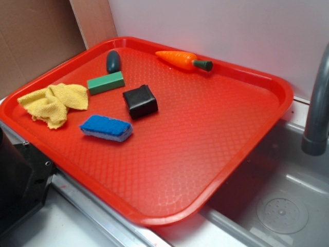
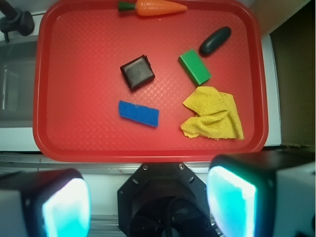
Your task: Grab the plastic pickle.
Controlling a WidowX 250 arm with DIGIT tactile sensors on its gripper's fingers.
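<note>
While jaws gape empty, arm hangs high above tray (image 2: 148,148), well apart from pickle (image 2: 215,41).

Seen from wrist view: two blocky gripper fingers (image 2: 232,197) at bottom edge, light grey outer shells, dark rims, inner pad faces glowing teal-cyan with rounded corners. Left one cropped by frame corner, right one larger, boxy. Between them a black octagonal mount plate (image 2: 163,200), matte, small silver screws near upper edge, circular recess with dark cable inside. Exterior view: black angular robot base part (image 1: 20,180) at lower left, screw heads visible, mostly cropped.
</note>
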